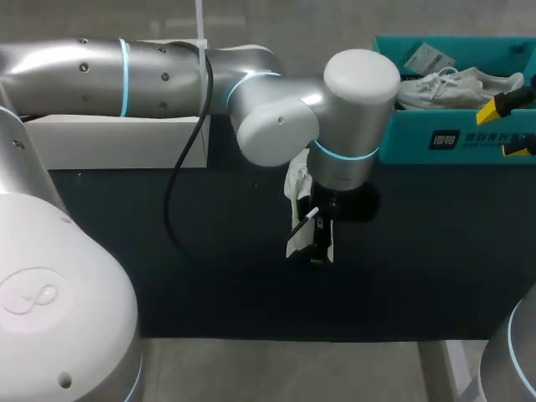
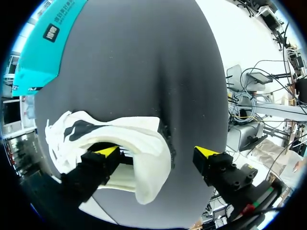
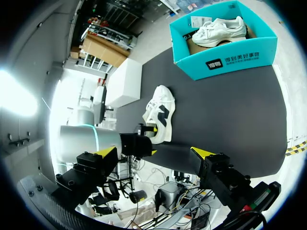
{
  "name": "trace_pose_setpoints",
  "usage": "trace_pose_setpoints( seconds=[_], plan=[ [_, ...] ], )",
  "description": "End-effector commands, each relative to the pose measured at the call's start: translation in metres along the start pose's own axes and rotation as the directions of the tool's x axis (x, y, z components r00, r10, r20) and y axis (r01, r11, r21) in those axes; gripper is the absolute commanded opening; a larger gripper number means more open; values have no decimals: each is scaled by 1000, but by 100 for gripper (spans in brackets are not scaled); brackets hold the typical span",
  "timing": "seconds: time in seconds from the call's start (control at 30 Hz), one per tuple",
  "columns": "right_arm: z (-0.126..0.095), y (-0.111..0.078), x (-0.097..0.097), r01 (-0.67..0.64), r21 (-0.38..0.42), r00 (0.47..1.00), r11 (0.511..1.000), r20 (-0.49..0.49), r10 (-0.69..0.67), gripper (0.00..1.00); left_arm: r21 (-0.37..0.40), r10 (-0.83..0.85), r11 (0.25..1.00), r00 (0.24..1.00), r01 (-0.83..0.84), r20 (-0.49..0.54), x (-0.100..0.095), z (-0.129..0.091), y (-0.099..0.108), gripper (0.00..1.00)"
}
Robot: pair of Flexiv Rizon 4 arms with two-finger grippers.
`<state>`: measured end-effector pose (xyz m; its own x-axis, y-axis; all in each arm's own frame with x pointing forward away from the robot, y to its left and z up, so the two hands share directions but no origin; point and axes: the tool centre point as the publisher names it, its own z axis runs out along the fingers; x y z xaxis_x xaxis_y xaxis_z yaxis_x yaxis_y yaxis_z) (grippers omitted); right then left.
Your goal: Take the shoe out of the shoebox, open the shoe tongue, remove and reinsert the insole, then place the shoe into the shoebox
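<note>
Left gripper (image 2: 157, 152) spread wide, clamping nothing: one finger dipped into the mouth of the shoe (image 2: 139, 139), the other standing off beside it, probably to pinch the side wall or reach the insole. Shoe set on the table (image 2: 144, 57), box (image 1: 452, 138) at 2 o'clock. Right gripper (image 3: 153, 152) wide, empty, held high, out of the way.

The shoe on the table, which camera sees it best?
Right wrist view: nearly the whole shoe shows. In the head view my left arm hides most; the left wrist view sees most of it, close.
</note>
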<state>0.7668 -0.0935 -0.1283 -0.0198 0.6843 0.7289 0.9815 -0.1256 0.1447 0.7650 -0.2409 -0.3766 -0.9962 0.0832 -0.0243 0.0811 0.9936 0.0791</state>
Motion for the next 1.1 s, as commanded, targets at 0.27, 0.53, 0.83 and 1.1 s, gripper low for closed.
trace_pose_setpoints(
  seconds=[0.27,0.53,0.83,1.1],
  plan=[
    [1,0,0,-2,-1,1000,1000,4,2,100,7,7,1000,1000,-6,-27,-4,18,2,100],
    [1,0,0,-2,-1,1000,1000,4,2,100,1,24,1000,999,-24,-27,-6,25,0,100],
    [1,0,0,-2,-1,1000,1000,4,2,100,-4,44,999,999,-45,-31,-1,28,0,48],
    [1,0,0,-2,-1,1000,1000,4,2,100,9,56,998,998,-56,-37,1,29,1,31]
  ],
)
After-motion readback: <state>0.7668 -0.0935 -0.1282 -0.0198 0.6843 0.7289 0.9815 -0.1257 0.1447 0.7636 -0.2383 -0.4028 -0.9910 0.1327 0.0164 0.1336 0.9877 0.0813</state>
